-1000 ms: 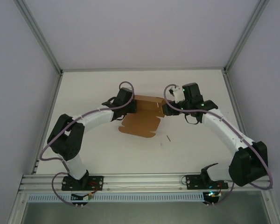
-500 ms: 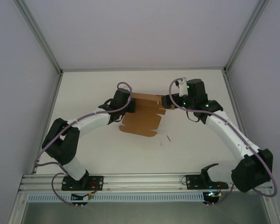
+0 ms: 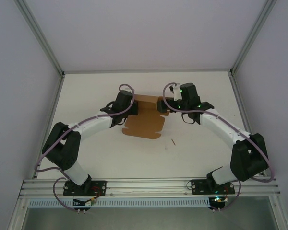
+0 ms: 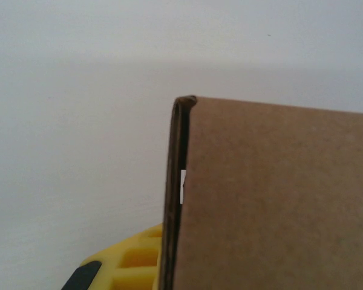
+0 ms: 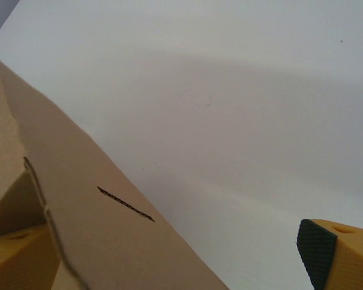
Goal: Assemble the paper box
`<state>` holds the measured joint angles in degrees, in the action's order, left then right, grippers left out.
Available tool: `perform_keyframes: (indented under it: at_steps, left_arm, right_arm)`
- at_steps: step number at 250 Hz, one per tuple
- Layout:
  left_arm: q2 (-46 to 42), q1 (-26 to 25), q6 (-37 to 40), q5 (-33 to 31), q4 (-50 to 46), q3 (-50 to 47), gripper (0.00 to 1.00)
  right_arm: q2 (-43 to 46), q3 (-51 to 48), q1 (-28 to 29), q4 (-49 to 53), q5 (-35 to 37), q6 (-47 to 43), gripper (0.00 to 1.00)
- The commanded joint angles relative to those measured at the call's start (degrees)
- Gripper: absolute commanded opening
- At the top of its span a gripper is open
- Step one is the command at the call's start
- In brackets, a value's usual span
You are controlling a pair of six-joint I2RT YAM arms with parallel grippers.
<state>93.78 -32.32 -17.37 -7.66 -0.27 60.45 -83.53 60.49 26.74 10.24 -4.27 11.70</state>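
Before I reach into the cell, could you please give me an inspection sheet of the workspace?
Surface: white table, matte.
Job's things: paper box, brown, partly folded, between the two grippers.
Clutter: small dark sliver off the box's near right corner.
Grippers: left gripper jaws shut on the box's left edge; right gripper jaws open at its right flap.
Cables: purple cables loop over both arms.
Surroundings: pale walls, aluminium frame posts.
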Motion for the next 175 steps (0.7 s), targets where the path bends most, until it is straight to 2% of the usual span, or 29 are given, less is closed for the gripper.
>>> perform_keyframes:
  at_steps: [1,52,74,99,136,175]
  left_arm:
    - [-1.3,-1.2,-0.3,2.2,1.4,1.2,0.0]
    - [-1.0,-2.2,-1.0,-0.2,0.7,1.1,0.0]
    - [-0.7,-2.3,-1.1,-0.9,0.0,1.3,0.0]
    - [-0.4,-2.3,-1.7,-2.6,-0.4,1.4,0.0]
    - [-0.4,-2.3,-2.4,-4.8,-1.6,2.6,0.0]
    - [-1.3,-1.6,-2.7,-2.9,-1.1,2.7,0.0]
  right_arm:
    - [-2.2,-1.4,2.9,-13.0,9.3,6.8,1.0]
    - [-2.9,-6.0,4.6,-25.9,16.9,20.6,1.0]
    - [-1.0,-8.1,4.5,-28.0,16.7,20.7,1.0]
    - [2.5,-8.2,4.6,-21.8,17.5,18.0,1.0]
    - [8.8,-8.2,4.4,-5.8,21.5,13.7,1.0]
    - [16.0,-11.8,3.6,5.7,22.7,12.6,1.0]
